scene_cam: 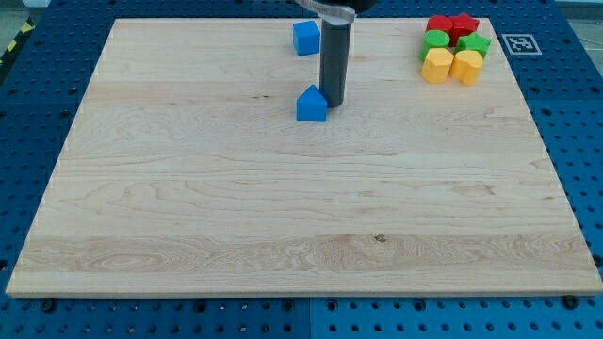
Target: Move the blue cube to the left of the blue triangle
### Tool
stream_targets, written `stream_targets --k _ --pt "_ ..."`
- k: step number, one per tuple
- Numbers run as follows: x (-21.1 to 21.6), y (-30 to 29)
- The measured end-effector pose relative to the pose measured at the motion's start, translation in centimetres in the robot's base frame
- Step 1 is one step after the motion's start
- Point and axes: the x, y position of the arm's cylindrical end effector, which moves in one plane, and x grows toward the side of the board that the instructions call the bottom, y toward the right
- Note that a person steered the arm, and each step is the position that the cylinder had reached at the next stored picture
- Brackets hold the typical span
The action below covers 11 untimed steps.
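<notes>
You have one view only | it looks down at a slant from beyond the wooden board's [283, 207] near edge, facing its far edge | set back enough to hold almost the whole board and the blue pegboard [575, 113] around it

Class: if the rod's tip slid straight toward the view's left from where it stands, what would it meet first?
My tip would likely first meet the blue triangle, just on its left. Depth is hard to judge.

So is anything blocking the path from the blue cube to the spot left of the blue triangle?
Nothing visible. The blue cube sits above the blue triangle; my tip is at the triangle's right.
</notes>
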Motion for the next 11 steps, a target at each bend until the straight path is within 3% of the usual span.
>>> stream_targets --k 9,11 --pt "0.2 5.0" --pt "-4.5 5.0"
